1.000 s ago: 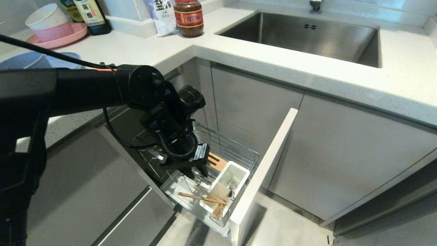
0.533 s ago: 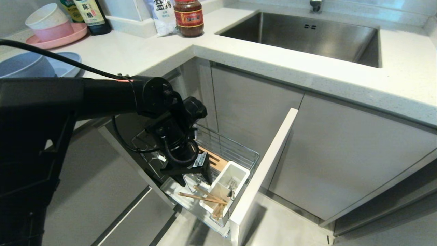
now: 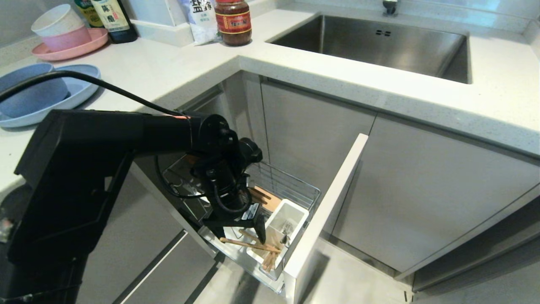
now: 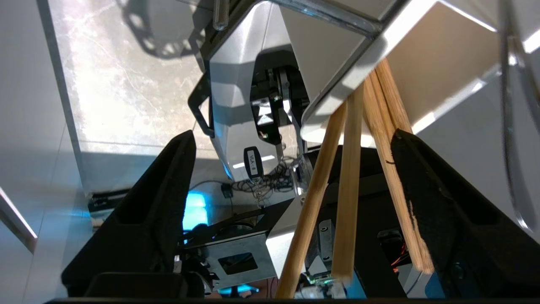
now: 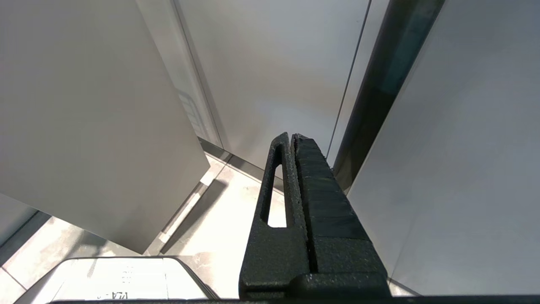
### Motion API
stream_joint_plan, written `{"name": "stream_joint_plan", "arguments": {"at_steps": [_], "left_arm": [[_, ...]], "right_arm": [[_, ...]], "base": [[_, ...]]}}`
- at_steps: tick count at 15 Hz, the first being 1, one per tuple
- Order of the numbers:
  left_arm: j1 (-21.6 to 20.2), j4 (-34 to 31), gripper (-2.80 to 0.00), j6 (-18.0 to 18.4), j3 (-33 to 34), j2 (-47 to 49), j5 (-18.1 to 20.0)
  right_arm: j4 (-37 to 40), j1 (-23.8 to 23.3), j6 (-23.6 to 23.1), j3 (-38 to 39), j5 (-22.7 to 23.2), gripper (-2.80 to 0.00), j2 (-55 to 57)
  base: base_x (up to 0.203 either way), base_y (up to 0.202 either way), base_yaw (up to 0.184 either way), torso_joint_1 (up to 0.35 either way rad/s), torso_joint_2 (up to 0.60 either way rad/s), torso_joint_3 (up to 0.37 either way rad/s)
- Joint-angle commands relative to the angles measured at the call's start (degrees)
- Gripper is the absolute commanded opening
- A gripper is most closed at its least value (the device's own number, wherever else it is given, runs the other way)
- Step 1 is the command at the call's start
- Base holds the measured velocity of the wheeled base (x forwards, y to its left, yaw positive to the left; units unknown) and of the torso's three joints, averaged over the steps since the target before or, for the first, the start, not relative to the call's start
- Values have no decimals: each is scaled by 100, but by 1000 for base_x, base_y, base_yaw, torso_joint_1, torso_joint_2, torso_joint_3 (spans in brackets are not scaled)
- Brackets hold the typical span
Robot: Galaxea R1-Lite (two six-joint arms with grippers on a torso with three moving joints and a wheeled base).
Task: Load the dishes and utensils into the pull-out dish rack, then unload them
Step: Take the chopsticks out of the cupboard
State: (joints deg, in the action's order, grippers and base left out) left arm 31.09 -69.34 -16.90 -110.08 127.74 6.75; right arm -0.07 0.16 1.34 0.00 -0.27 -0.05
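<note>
Hanging over the pull-out dish rack, the left gripper has its black fingers spread wide and grips nothing — the chopsticks lie loose between them in the left wrist view. Their far ends rest in the white utensil cup, while the near ends slant out over its rim across the rack's white drip tray. That lean is the risk: closing on only one stick, or nudging the pair sideways on the way in, could tip them out of the cup, or scissor them apart so that one drops through the wires. The fork and spoon stand in the same cup and could be dragged along. Up on the counter the light-blue plate with the blue-grey bowl sits well apart. The right gripper is pressed shut, empty, beside the cabinet panels.
</note>
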Motion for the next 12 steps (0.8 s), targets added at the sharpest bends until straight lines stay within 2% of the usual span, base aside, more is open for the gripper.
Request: {"name": "stream_joint_plan", "arguments": {"at_steps": [1, 12], "left_arm": [[12, -35, 0, -15, -29, 164, 20], [-6, 39, 0, 26, -67, 224, 200]], "right_arm": [[-1, 2, 5, 9, 0, -280, -21], [-1, 2, 6, 9, 0, -280, -21]], "base": [[0, 0, 0, 0, 0, 0], [0, 0, 0, 0, 0, 0]]}}
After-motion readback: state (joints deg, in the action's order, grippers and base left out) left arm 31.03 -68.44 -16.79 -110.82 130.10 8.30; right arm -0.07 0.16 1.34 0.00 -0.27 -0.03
